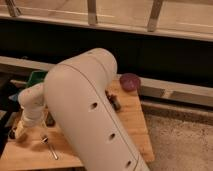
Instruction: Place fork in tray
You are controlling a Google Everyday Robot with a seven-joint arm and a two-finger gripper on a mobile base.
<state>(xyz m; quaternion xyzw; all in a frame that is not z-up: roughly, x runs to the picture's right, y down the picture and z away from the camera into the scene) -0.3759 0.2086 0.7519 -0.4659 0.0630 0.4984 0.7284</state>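
The fork (50,148), slim and silver, lies flat on the wooden table (132,125) near its front left edge. My gripper (18,132) hangs at the end of the white wrist (31,102), low over the table's left edge and just left of the fork, open and with nothing in it. The green tray (36,78) shows only as a corner at the back left, mostly hidden behind my big white arm link (90,115).
A round purple bowl (130,81) sits at the table's back right corner. A small dark object (114,103) lies just right of the arm link. Speckled floor (180,145) lies to the right, and a dark wall with a ledge runs behind.
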